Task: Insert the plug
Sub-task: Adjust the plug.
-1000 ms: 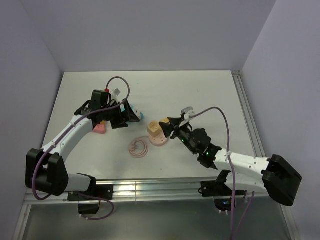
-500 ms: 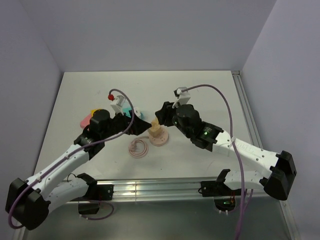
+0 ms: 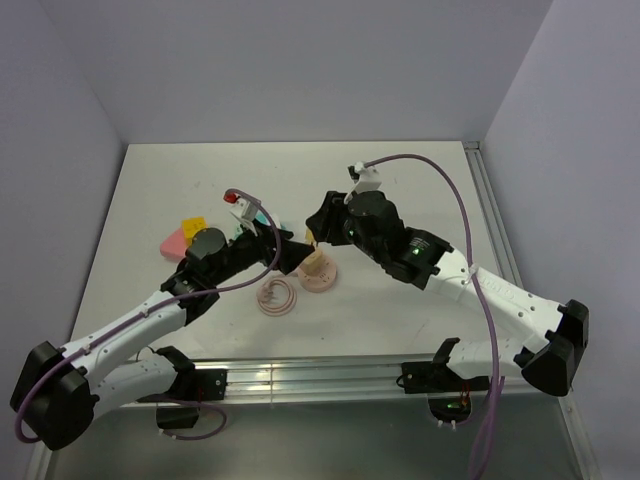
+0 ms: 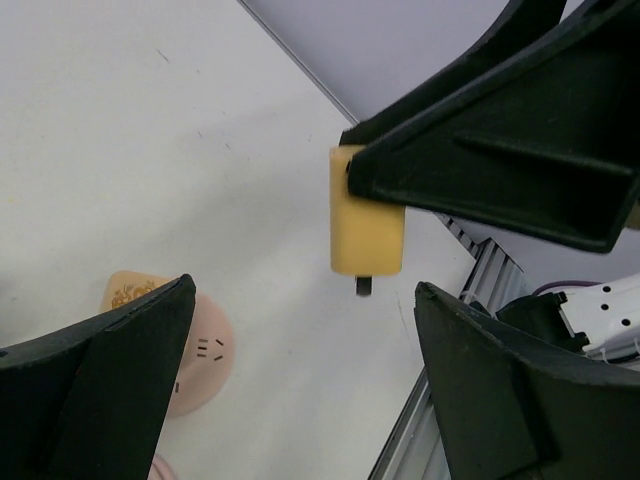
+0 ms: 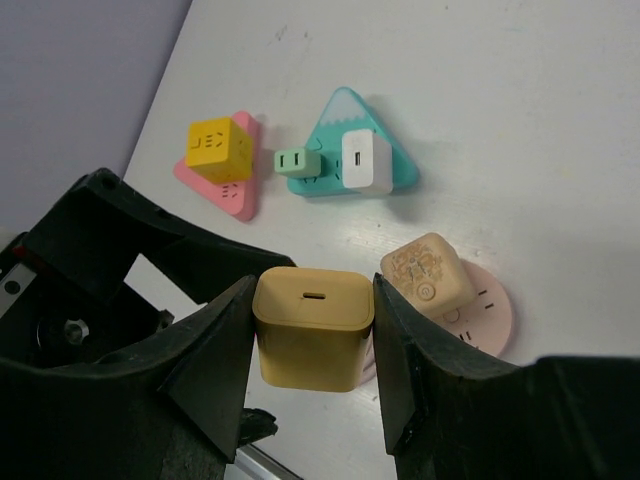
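The white table (image 3: 400, 190) carries both arms. The right arm (image 3: 450, 270) reaches toward the middle, its jaws clamped on the yellow plug (image 5: 313, 330), which hangs in the air near the round pink socket (image 5: 492, 318). The left arm (image 3: 150, 315) faces it, jaws wide open and empty.

top external: high at the near edge, looking down on table (image 3: 300, 170)
wrist views: close; both share the yellow plug (image 4: 367, 220)
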Robot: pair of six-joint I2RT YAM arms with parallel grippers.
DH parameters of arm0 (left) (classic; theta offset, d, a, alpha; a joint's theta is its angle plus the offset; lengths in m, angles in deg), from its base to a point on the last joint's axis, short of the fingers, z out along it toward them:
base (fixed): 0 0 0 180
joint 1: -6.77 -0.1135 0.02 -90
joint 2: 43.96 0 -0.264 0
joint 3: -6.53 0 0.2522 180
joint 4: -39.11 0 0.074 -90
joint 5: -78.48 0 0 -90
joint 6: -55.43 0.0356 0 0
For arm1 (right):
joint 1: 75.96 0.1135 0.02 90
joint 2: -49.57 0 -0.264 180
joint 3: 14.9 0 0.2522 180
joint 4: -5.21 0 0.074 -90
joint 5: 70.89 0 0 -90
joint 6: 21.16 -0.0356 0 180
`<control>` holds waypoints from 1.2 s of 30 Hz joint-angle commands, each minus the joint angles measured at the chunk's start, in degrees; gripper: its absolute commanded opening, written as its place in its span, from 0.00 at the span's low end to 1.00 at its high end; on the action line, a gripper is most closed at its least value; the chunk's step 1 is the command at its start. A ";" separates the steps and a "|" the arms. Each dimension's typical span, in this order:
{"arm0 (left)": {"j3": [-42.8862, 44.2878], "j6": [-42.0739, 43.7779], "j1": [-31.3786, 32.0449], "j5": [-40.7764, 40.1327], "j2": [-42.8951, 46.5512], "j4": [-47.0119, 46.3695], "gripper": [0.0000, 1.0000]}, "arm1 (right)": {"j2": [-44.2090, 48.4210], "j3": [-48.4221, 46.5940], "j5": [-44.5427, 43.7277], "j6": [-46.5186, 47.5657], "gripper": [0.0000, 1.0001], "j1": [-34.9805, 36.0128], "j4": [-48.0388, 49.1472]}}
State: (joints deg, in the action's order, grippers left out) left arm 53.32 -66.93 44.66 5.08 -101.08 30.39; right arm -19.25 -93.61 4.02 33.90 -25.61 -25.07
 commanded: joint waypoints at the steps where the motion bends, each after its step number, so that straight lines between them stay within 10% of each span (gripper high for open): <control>1: 3.26 2.65 0.87 -1.48 -1.58 -4.68 0.97 | -0.26 -3.08 1.91 -1.10 0.00 -0.34 -2.90; 20: 5.99 3.71 2.98 1.86 -7.12 -7.31 0.78 | -1.67 -3.34 4.98 -2.85 0.00 -0.25 -3.62; 31: 5.55 7.12 3.60 5.11 -8.80 -9.08 0.05 | -2.38 -4.66 6.92 -1.45 0.00 -0.34 -5.02; 36: 3.18 8.10 3.60 3.09 -7.13 -10.29 0.00 | -2.11 -5.36 8.32 -0.04 0.00 -0.51 -7.30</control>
State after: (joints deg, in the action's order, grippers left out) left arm 57.08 -61.23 47.85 8.49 -109.80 24.49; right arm -21.52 -95.54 9.52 32.72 -26.09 -31.08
